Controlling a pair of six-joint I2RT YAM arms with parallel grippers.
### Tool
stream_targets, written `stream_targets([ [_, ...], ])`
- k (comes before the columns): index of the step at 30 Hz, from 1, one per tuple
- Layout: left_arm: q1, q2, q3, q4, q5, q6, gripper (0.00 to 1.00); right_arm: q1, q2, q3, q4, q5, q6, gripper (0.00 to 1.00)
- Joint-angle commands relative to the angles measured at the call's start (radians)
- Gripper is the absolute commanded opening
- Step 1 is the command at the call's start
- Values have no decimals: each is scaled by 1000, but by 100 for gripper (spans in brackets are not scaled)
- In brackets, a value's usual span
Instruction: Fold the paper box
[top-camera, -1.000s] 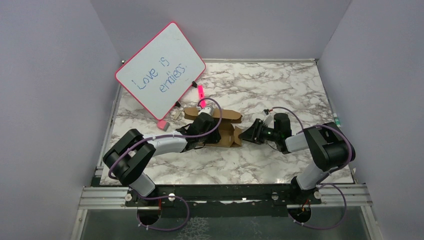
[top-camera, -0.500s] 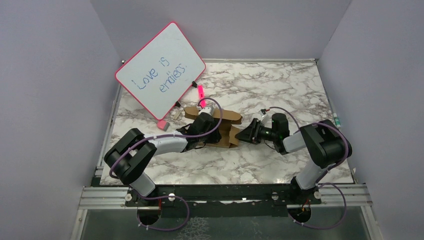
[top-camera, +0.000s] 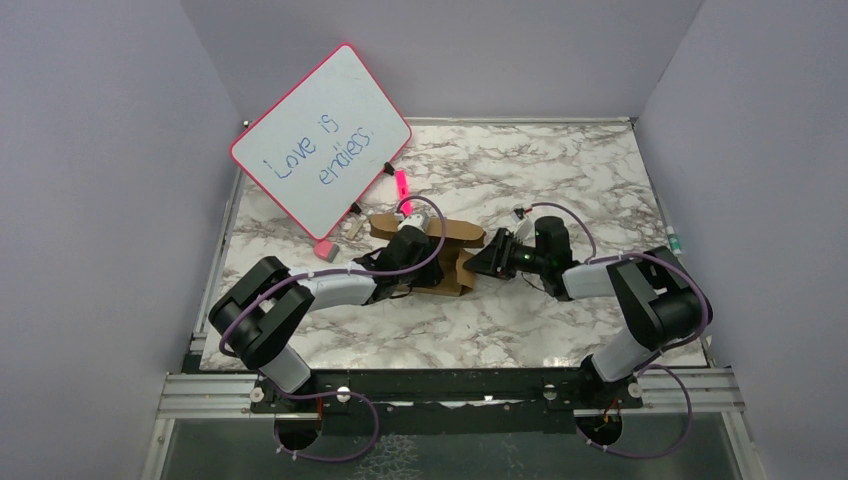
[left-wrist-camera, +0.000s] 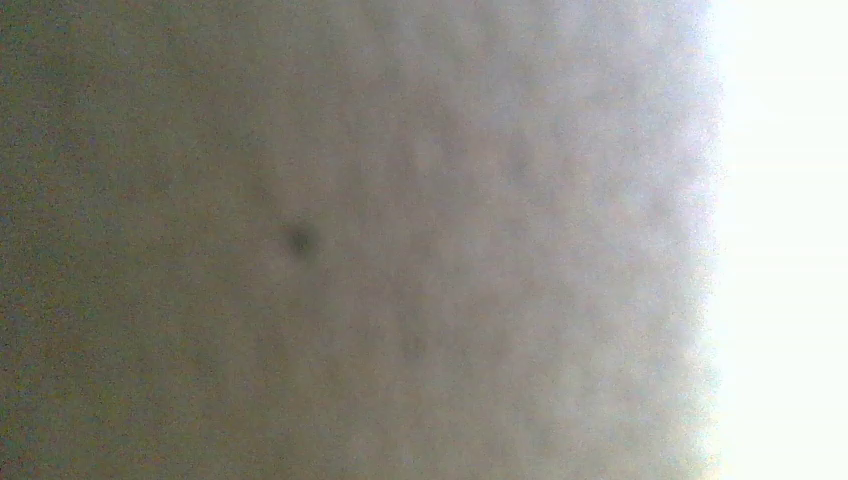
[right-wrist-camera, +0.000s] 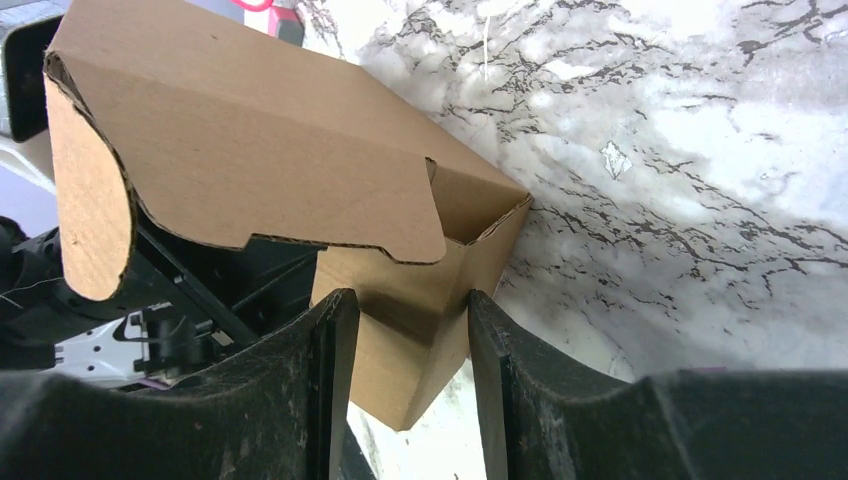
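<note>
The paper box (top-camera: 452, 231) is brown cardboard, partly raised, lying mid-table between the two arms. My right gripper (top-camera: 487, 262) is at its right end. In the right wrist view the box (right-wrist-camera: 250, 130) fills the upper left, a curved-tab flap folded over its top. My right gripper (right-wrist-camera: 405, 300) stands open, and a lower corner of the box pokes into the gap between its fingers. My left gripper (top-camera: 412, 266) lies low over the box's left part, its fingers hidden. The left wrist view is a grey-brown blur, pressed close against a surface.
A pink-framed whiteboard (top-camera: 322, 140) leans on the back left wall. A pink marker (top-camera: 402, 185), a small pale item (top-camera: 388, 168) and a pink eraser (top-camera: 325, 250) lie near it, just behind and left of the box. Purple walls close in on three sides.
My right gripper has slid left and slightly back, up against the box's right end, whose flap now sits a little further in. The left arm has barely moved.
</note>
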Motion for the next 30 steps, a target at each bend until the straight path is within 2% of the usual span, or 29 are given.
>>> stream_targets([
  [1, -16, 28, 9, -25, 40, -16, 43, 29, -33, 40, -115, 84, -50, 49],
  [15, -28, 21, 12, -22, 42, -21, 42, 156, -17, 158, -380, 340, -131, 46],
  [24, -28, -10, 28, -50, 32, -7, 43, 223, 8, 244, -531, 470, -233, 29],
  [30, -28, -148, 69, -185, -18, 29, 51, 255, -8, 287, -623, 571, -324, 25],
])
